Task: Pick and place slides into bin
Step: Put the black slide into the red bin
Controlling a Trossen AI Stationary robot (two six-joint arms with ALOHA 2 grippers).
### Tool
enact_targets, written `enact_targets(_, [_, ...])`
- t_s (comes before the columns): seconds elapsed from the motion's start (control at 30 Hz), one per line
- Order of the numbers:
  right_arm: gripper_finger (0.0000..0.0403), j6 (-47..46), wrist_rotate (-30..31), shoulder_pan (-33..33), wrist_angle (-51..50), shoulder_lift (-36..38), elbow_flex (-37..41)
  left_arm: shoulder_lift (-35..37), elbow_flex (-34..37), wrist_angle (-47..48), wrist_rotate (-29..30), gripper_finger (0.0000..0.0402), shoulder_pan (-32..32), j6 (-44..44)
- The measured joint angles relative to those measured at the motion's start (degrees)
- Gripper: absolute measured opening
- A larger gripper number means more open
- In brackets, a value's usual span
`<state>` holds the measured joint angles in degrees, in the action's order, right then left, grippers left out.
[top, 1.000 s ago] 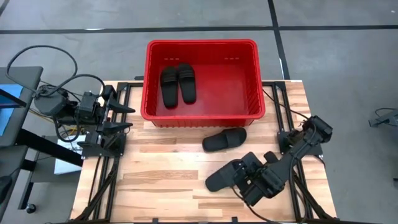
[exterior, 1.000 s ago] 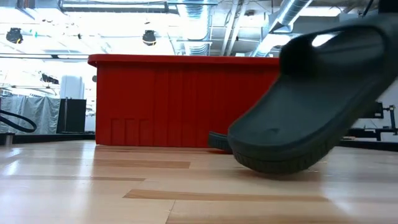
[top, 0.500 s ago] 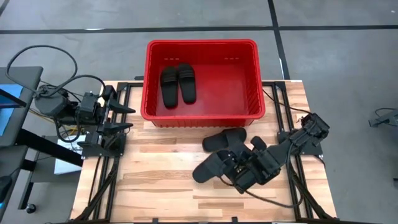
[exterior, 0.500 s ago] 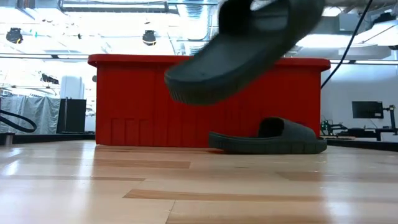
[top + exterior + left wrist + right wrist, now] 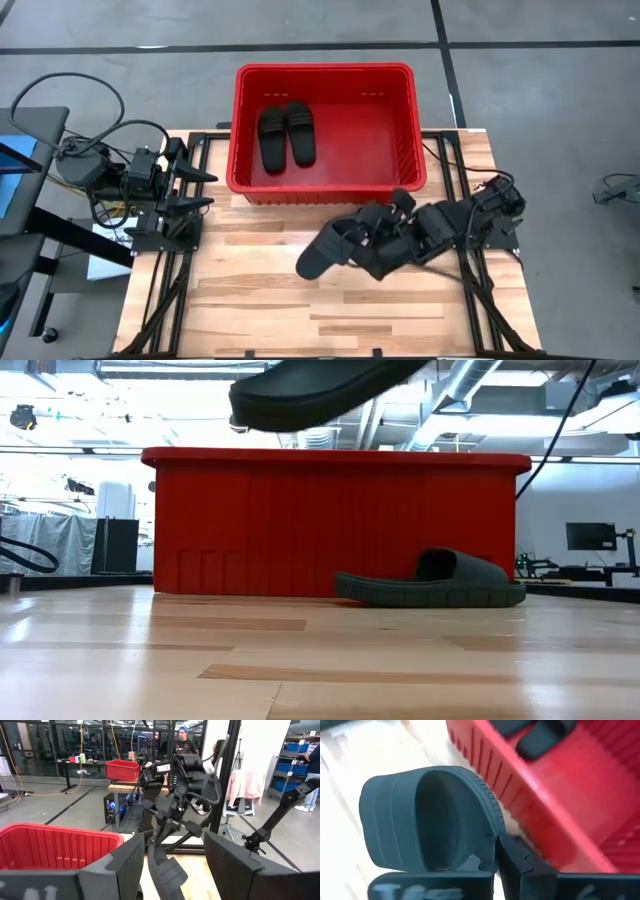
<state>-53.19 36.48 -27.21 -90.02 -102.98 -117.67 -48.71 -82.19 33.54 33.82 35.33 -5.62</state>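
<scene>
My right gripper (image 5: pixel 364 250) is shut on a black slide (image 5: pixel 318 252), high above the table in front of the red bin (image 5: pixel 325 68). In the low view the slide (image 5: pixel 310 385) is above the bin's rim. A second slide (image 5: pixel 435 582) lies sole down on the table against the bin's near wall, partly under my right arm (image 5: pixel 368 214). Two more slides (image 5: pixel 285 135) lie side by side on the bin floor. My left gripper (image 5: pixel 205 188) is open and empty at the table's left edge. My right gripper pinches the slide's side edge (image 5: pixel 492 837) between its two fingers, beside the strap (image 5: pixel 385 815). The slide is lifted clear of the table and reaches away from the fingers toward the table's left, its free end a little lower.
The bin stands at the far middle of the wooden table (image 5: pixel 250 300). Bare boards lie at the near and left parts. Black frame rails (image 5: pixel 160 260) run along both table sides. People stand in the room beyond the table (image 5: pixel 185 740).
My right gripper has gone up and toward the table's far and left edges, nearer the bin, still shut on the slide. The slide has risen from just above the table to above the bin's rim. The slide on the table has not moved.
</scene>
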Motion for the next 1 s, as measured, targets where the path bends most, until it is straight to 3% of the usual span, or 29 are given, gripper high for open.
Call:
enact_targets(0.4, [0.0, 16.1, 5.8, 8.0, 0.0, 0.0, -11.5, 0.9, 0.0, 0.0, 0.0, 0.0196, 0.0, -0.6])
enact_targets(0.7, [0.0, 29.0, 6.2, 15.4, 0.2, 0.2, -17.4, 2.6, 0.0, 0.0, 0.1, 0.0196, 0.0, -1.1])
enact_targets(1.0, [0.0, 45.8, 4.7, 26.6, 2.2, 2.0, -17.4, 3.4, 0.0, -0.9, 6.6, 0.0196, 0.0, 2.8])
